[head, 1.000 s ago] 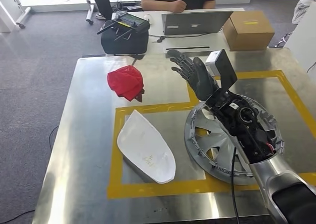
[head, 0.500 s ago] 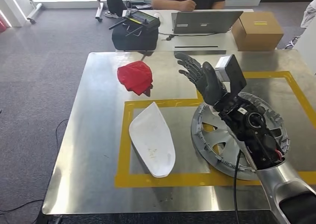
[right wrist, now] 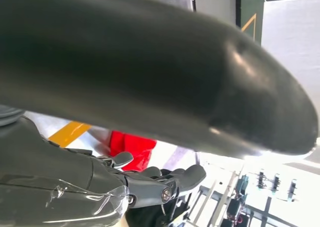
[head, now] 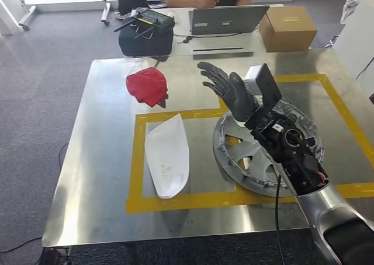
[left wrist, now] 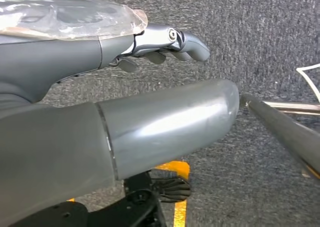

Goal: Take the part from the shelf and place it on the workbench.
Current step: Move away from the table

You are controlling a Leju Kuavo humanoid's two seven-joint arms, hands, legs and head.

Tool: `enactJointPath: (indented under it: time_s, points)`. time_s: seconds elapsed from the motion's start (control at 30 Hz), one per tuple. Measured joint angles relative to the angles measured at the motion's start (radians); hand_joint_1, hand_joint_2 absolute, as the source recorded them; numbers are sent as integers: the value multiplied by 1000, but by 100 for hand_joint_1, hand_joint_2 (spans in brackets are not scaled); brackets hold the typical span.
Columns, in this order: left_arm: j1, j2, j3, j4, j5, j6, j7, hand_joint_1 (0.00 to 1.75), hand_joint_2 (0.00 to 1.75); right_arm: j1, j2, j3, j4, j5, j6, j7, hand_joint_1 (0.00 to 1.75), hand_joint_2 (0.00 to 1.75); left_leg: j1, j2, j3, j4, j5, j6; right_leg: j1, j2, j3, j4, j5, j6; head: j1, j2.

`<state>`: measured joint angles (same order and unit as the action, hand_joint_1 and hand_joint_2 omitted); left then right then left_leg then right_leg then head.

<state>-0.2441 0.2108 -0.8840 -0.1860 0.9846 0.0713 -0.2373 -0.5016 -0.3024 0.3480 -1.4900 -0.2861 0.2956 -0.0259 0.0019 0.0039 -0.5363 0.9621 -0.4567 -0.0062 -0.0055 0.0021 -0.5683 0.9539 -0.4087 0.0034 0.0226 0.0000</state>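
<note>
A white tapered part [head: 167, 156] lies flat on the steel counter [head: 97, 160] inside the yellow tape outline, long axis running near to far, narrow end pointing far. The right hand [head: 225, 87] hovers above the counter right of it, over a silver wheel cover [head: 247, 154], fingers spread and holding nothing. The left hand [left wrist: 113, 87] hangs over carpet, fingers straight, holding nothing.

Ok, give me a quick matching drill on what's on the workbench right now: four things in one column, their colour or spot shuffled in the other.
Column 1:
1. crumpled cloth
2. white shell part
3. wheel cover
4. cardboard box

Column 2:
A. silver, lying under the right arm, partly over the yellow tape
B. brown, on the far desk beside the laptop
C. red, outside the yellow tape frame, towards the far left of the bench
D. white, inside the yellow frame, left of the wheel cover

Pairs: 1-C, 2-D, 3-A, 4-B
</note>
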Motion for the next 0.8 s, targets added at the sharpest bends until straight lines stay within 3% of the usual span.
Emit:
enactJointPath:
  time_s: [0.1, 0.13, 0.2, 0.27, 0.3, 0.33, 0.37, 0.43, 0.5, 0.6, 0.8]
  points:
    - [0, -1, 0, 0, 0, 0, 0, 0, 0, 0, 0, -3, 0, 0, 2, -1, 0, 0, -3, 1, -1, -16, 13, 17, -1, 0, -6, 1, 6, 17, 2, 0]
    - [-1, -1, 0, 0, 0, -1, 0, 0, 0, 0, 0, -4, 0, 0, 4, -1, 0, 0, -1, 2, -3, -19, 19, 23, -2, 0, -11, 11, -5, 21, 3, 0]
    - [-1, -1, 0, 0, 0, -1, 0, 0, 0, 0, 0, -6, 0, 1, 5, -2, 0, 0, 1, 5, -11, -24, 31, 36, -4, 1, -44, 97, -71, 28, 9, 0]
    - [-1, -1, 0, 0, 0, -1, 0, 0, 0, 0, 0, -6, 2, 1, 6, -2, 0, 0, -1, 5, -23, -23, 39, 41, -4, 1, -93, 243, -154, 34, 18, 0]
    - [0, -1, 0, 0, 0, -1, 0, 0, 0, 1, 0, -6, 4, 1, 7, -2, 0, 0, -2, 5, -29, -23, 44, 41, -4, 1, -106, 293, -175, 36, 20, 0]
    - [0, -2, 0, 0, 0, -1, 0, 0, 0, 1, 0, -6, 6, 1, 7, -2, 0, 0, -2, 4, -34, -22, 48, 40, -4, 1, -102, 306, -176, 36, 22, 0]
    - [0, -2, 0, 0, 0, -1, 0, 0, 0, 1, 0, -6, 8, 1, 8, -3, 0, 0, -3, 4, -38, -21, 51, 39, -4, 1, -77, 276, -158, 35, 25, 0]
    - [1, -2, 0, 0, 0, -1, 1, 0, 0, -2, 0, -6, 9, 2, 10, -3, 0, 0, -3, 2, -43, -19, 56, 35, -3, 1, 11, 131, -100, 27, 32, 0]
    - [0, -3, 0, 0, 0, -1, 1, 0, 0, -6, 0, -7, 9, 4, 13, -3, 0, 0, -6, 1, -51, -14, 62, 26, 1, 2, 72, 14, -68, 18, 35, 0]
    - [-1, -4, 0, 0, 0, -1, 2, 0, 0, -7, 0, -7, 9, 5, 15, -3, 0, 0, -7, 1, -60, -11, 69, 17, 5, 2, 78, -10, -66, 14, 35, 0]
    - [0, -4, 0, 0, 0, -1, 2, 0, 0, -6, 0, -7, 10, 5, 15, -3, 0, 0, -6, 2, -62, -11, 72, 12, 7, 3, 74, -9, -63, 11, 35, 0]
